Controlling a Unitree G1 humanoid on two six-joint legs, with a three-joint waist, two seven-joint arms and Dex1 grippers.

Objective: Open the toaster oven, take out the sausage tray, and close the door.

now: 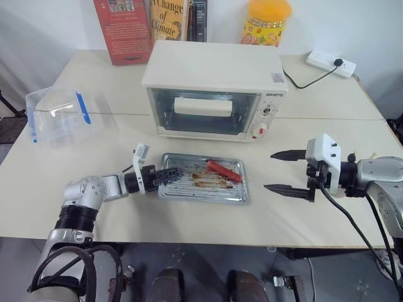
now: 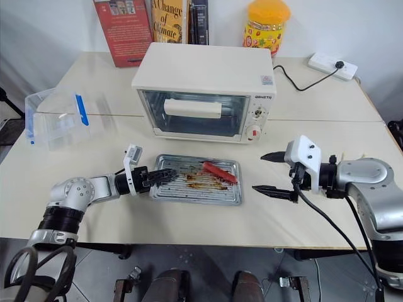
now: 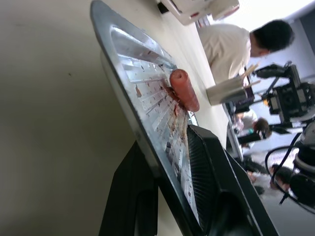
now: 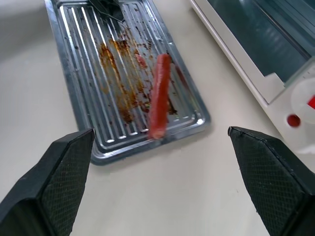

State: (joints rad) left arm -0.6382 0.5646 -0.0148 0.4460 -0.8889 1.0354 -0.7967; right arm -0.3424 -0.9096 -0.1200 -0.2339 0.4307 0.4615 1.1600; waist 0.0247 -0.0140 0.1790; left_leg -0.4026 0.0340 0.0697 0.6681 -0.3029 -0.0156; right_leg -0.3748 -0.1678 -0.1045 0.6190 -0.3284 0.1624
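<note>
1 tray (image 1: 203, 186) lies flat on the surface (image 1: 126, 126) before the shut oven (image 1: 214, 88), long axis left-right; its sausage (image 1: 225, 171) lies diagonally. Left claw (image 1: 165, 176) grasps its left rim; right claw (image 1: 282, 171) hangs released.

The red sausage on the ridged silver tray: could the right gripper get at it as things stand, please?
Probably yes: the right gripper is open, aimed at the red sausage, with bare table between; the left gripper is at the silver tray's left end.
</note>
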